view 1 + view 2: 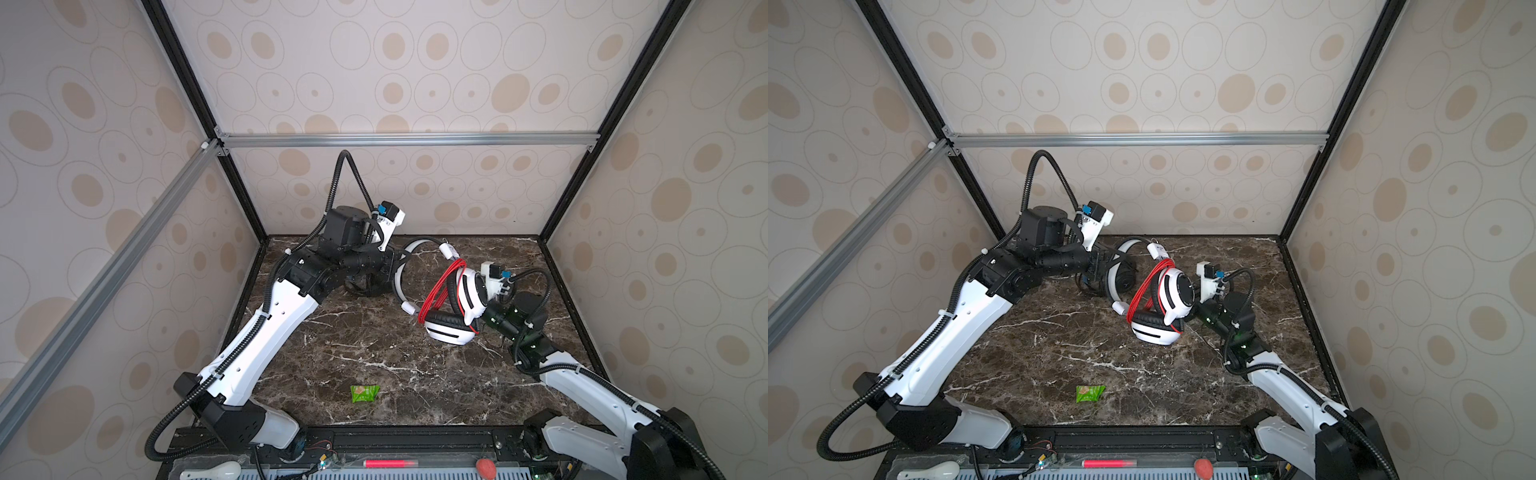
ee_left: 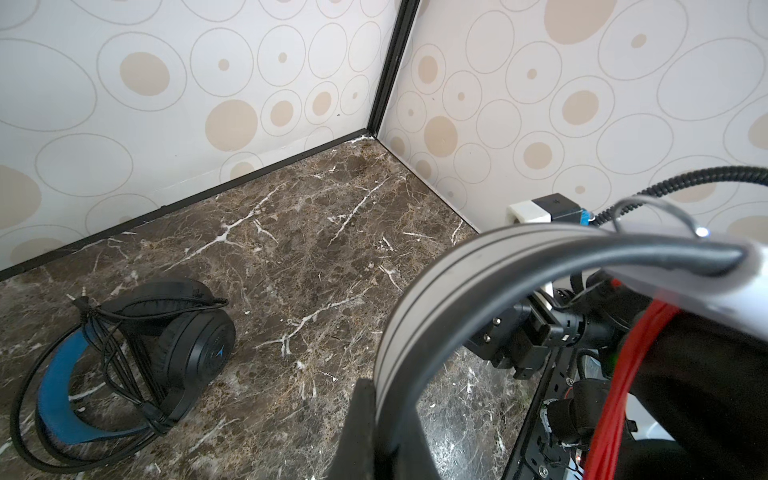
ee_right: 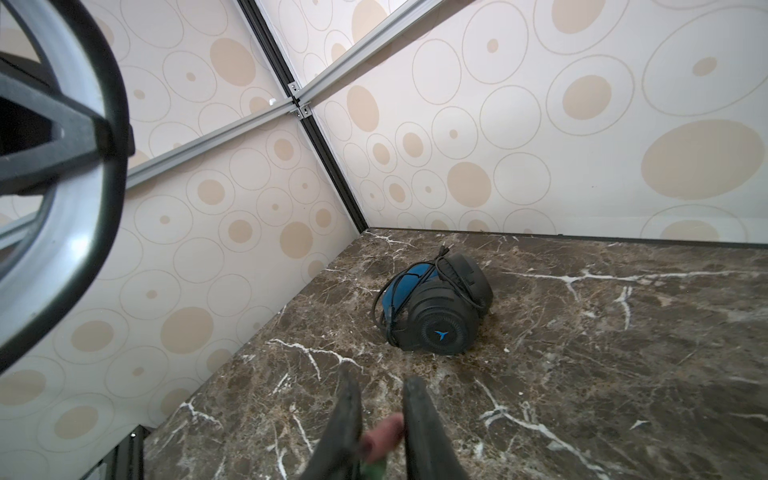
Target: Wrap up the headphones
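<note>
Holding the white headphones by the band

The table is dark marble with walls at the back and on both sides, so it is like a box. The biggest bare patch is at the front and middle, where a small green packet lies. The back is crowded.

The white headphones sit right of the middle, toward the back. One ear cup hangs in the air and the other stands up above it. The red cable is wound in loops across them. The left gripper reaches in from the left and is pinched tight on the white band, which curves above the table.

The right gripper is just to the right of the standing ear cup, between the white headphones and the right wall. Its jaws are close together with a blurry red thing between them. I cannot tell whether they squeeze it.

The black headphones lie near the back left corner with their black cord wound around them. No gripper touches them.
</note>
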Controlling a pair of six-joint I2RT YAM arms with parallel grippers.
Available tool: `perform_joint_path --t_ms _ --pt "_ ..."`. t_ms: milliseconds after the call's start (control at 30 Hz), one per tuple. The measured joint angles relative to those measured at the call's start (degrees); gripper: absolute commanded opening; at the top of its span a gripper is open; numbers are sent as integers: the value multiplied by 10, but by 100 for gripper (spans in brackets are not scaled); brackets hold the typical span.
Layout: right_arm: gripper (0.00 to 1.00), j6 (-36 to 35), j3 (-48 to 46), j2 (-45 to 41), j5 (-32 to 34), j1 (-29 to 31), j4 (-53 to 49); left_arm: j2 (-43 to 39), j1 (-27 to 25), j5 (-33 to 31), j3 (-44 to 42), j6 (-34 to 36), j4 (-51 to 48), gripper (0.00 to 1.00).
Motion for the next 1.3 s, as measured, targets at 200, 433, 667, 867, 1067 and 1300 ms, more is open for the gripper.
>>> perform_joint_path --t_ms 200,433,667,867,1067,1300 --pt "3 -1 1 0 1 0 -1 0 0 0 -5 -5 2 0" --pt "0 -14 2 -5 1 0 -36 0 0 -3 -8 -34 37 0" --pt "0 -41 14 -32 -1 0 -102 0 0 -16 -12 -86 100 0" --pt "0 -51 26 -59 3 1 -139 -3 -3 -64 -70 -174 200 0" --pt "0 -68 36 -68 29 24 -179 -3 -38 -157 -101 -248 248 0" --pt "0 -74 37 -96 72 49 -202 -3 -78 -273 -97 -299 243 0"
